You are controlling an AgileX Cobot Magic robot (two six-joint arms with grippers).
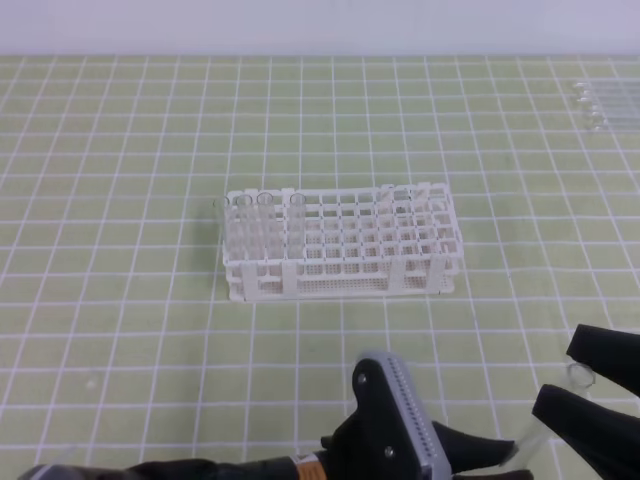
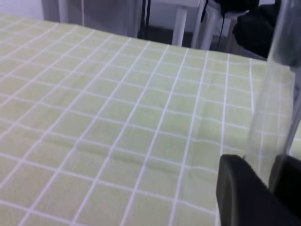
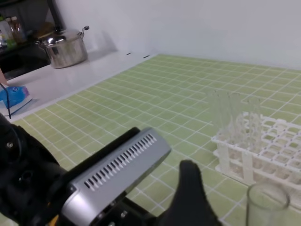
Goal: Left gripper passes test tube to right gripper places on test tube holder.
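The left gripper is holding the test tube at the lower right of the frame, jaws clamped narrowly on the glass near its lower end. The right gripper is standing with jaws spread wide, 1 finger on each side of the tube's open rim, not yet gripping.

Risk: if the left jaws are releasing before the right jaws are closing, the tube is likely to drop onto the table and roll or break. Smooth glass is also likely to slip or tilt in an off-centre grip.

The tube is slim, clear and nearly invisible against the green grid. The test tube holder is sitting at frame centre, well apart, with several tubes at its left end.
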